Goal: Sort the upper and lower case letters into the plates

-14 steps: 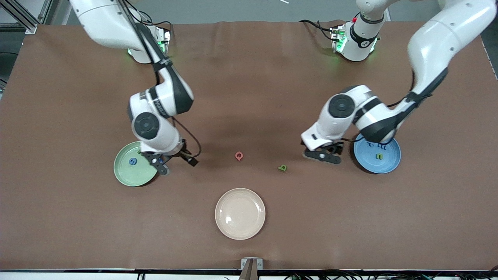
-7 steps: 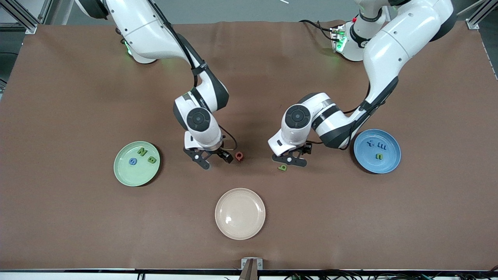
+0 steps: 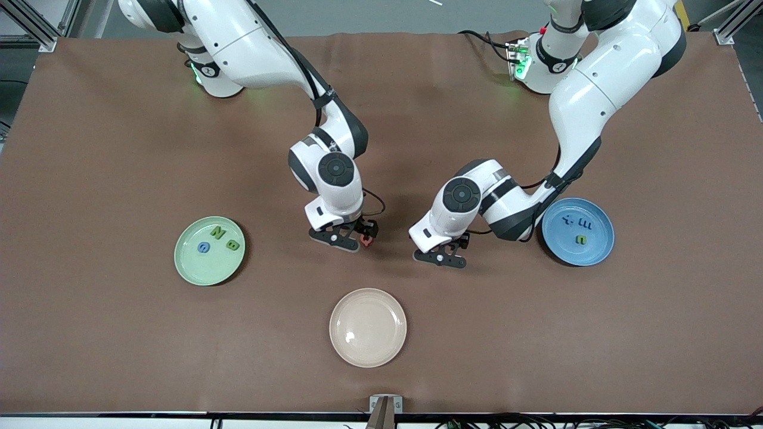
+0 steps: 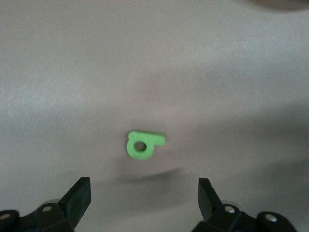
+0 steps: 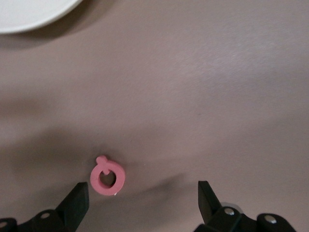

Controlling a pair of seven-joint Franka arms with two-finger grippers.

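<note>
Hovering low over mid-desk, both arms are lined up for a pick. The right hand (image 3: 347,240) sits just left of centre in the front view, fingers spread wide w/ nothing between them; its wrist view shows the small flat pink Q piece (image 5: 107,177) lying on the brown desk (image 3: 119,333) close to one fingertip, not centred in the gap. The left hand (image 3: 442,258) is right of centre, also spread and empty, above the small flat green b/q-shaped piece (image 4: 141,144), which its wrist view shows roughly midway between the fingers but some way out from the tips.

To do this well, I'd say the right hand needs a small sideways shift so the Q sits between both fingers before it drops, else one pad lands on the piece. The left hand should reach forward until the green piece is between the tips. Pieces are thin, so go right down to the desk, then squeeze.

Targets: round pale mint green plate (image 3: 189,273) at middle left, already holding caps; round bright blue plate (image 3: 590,256) at middle right w/ lower-case pieces. The cream-beige plate (image 3: 368,327) at lower centre isn't a target.
</note>
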